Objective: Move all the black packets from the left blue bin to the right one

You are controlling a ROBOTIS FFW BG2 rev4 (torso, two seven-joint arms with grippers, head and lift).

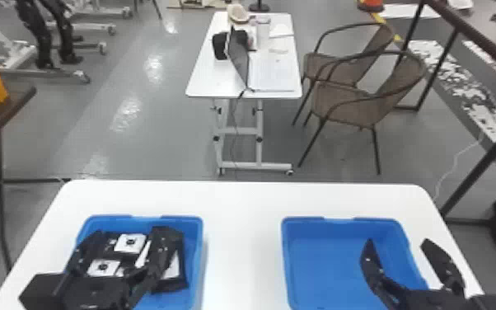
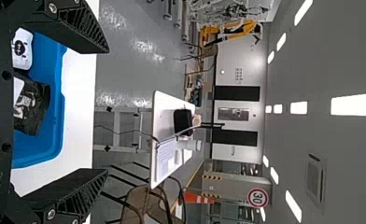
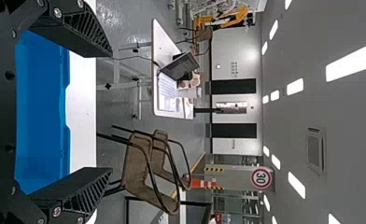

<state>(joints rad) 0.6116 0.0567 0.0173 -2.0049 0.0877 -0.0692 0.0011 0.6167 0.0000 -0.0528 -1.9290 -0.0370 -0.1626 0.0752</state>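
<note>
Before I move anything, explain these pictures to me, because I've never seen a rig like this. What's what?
This is a robot with two black arms, each ending in a gripper with two flat fingers. The head view looks forward and down from its head, with the robot's left on your left. Each wrist view comes from a camera on that arm and is turned sideways.

On the white table sit two blue bins. The left bin holds black packets with white patches; the left gripper is over that bin, fingers apart. The right gripper, also open, is at the right bin. I see nothing held in either.
</note>
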